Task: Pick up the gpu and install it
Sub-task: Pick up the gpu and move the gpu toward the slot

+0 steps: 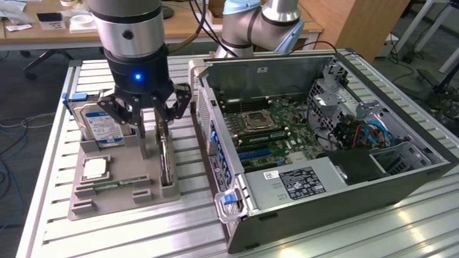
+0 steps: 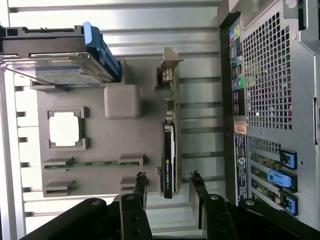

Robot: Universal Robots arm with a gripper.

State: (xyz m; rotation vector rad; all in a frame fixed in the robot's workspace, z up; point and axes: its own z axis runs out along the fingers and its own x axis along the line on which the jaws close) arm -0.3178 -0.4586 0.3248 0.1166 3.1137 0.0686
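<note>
The gpu point(image 2: 169, 145) stands on its long edge in a slot of the grey holder tray point(image 2: 110, 175), its black cooler towards the gripper and its silver bracket at the far end. In the exterior view the gpu point(image 1: 166, 166) is a thin dark strip at the tray's side nearest the computer case. My gripper point(image 2: 168, 181) is open, with one finger on each side of the card's cooler end and a gap to each face. The gripper point(image 1: 153, 141) hangs low over the tray point(image 1: 122, 201), just above the card.
On the same tray are a hard drive point(image 1: 100, 124) with a blue-white label, a square processor point(image 1: 95, 168) and a memory stick point(image 1: 118, 185). The open computer case point(image 1: 315, 140) lies at the exterior view's right, motherboard up, with blue expansion slots point(image 1: 255, 156). Its rear panel point(image 2: 270, 100) stands close beside the tray.
</note>
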